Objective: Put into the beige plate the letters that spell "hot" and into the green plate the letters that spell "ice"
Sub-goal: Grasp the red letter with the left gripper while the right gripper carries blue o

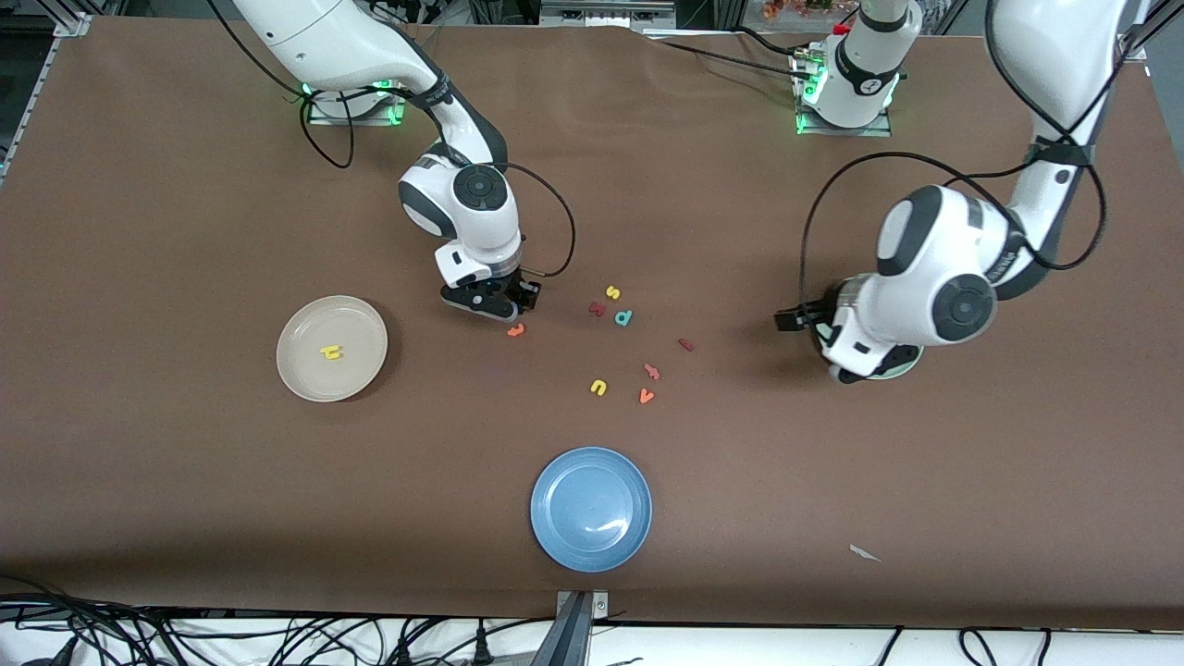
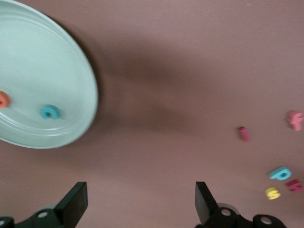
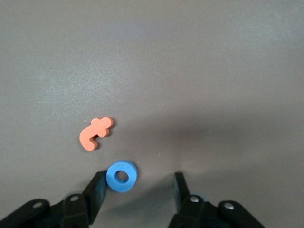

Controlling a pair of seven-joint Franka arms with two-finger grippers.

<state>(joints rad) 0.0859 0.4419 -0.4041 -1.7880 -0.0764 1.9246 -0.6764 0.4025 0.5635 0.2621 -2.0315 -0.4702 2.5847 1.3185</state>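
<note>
Clock positions are read on the front view.

- Worktop (image 1: 185, 481): beige plate (image 1: 298, 328) at 9 o'clock, green plate (image 2: 42, 57) at 3 under the left arm, blue plate (image 1: 591, 546) at 6, unused.
- Risk: the right hand (image 3: 140, 183) is low over the worktop at about 10 o'clock from centre. It straddles the blue o (image 3: 121, 176) off-centre, and the o sits hard against one finger. My guess is that closing shoves the flat foam sideways or pops it out. The orange t (image 3: 96, 133) lies just beside it, at 5 o'clock of that hand, and could get nudged or pinched along.
- Right hand: jaws roughly half apart, either side of the o, not yet clamped, so nothing is held.
- Left hand (image 2: 141, 204): jaws spread wide and empty, over bare worktop just beside the green plate. This arm is moving.
- Letters: yellow h (image 1: 330, 352) is in the beige plate, teal c (image 2: 50, 112) and orange e (image 2: 3, 99) are in the green plate. Maroon i (image 1: 685, 345) is loose between centre and the green plate.
</note>
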